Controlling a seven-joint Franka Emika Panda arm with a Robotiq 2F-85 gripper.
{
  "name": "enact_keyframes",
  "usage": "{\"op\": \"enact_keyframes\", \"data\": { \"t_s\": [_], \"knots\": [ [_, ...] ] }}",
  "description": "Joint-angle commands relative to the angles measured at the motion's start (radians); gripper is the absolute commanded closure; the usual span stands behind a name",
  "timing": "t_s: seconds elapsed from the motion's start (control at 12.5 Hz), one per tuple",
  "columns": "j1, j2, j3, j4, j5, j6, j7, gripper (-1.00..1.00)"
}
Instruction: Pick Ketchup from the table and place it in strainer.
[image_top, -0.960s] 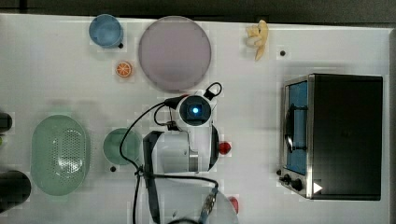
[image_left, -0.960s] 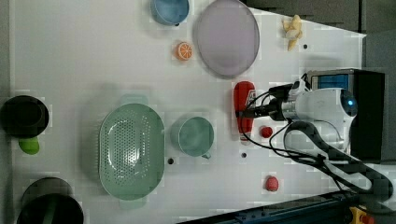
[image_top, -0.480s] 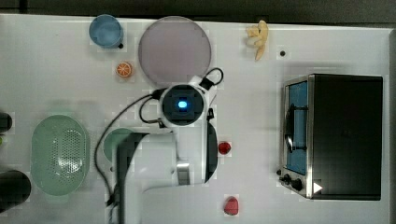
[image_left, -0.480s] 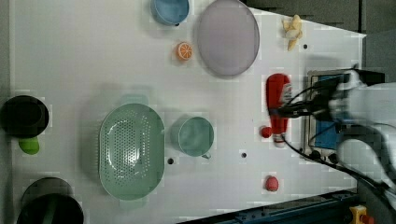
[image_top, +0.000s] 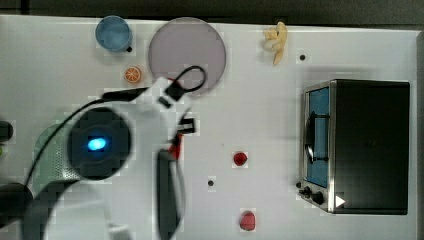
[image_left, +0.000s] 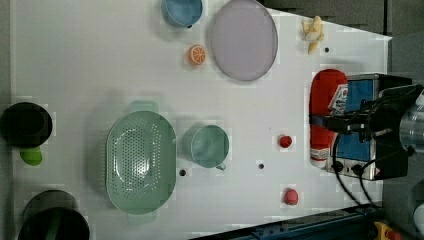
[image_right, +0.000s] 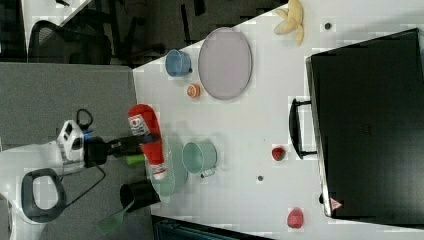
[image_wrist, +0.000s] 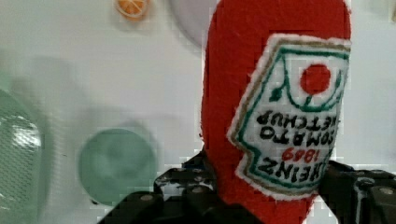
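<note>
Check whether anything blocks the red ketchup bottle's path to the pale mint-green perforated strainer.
Nothing visible does. The gripper holds the red ketchup bottle above the table. A small round green mug stands at the left view's right of the pale mint-green perforated strainer, but low enough to pass over, probably.

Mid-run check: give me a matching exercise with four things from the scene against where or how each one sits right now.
Things:
1. Ketchup
2. strainer
3. orange slice
4. green mug

States:
A. beside the lilac plate
B. on the table with nothing in its bowl
C. clamped in the claw, lifted off the table
D. between the strainer and the red ball in the left view

Pairs: 1-C, 2-B, 3-A, 4-D
</note>
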Motion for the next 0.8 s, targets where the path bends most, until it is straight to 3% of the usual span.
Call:
{"op": "enact_keyframes", "data": {
  "t_s": [0.08,0.48,0.8],
  "knots": [
    [0.049,0.067,0.122,-0.015,0.052,-0.029,0.293,-0.23],
    [0.058,0.185,0.319,-0.015,0.076,0.155,0.588,-0.23],
    [0.07,0.364,0.404,-0.016,0.074,0.353,0.739,-0.23]
  ]
}}
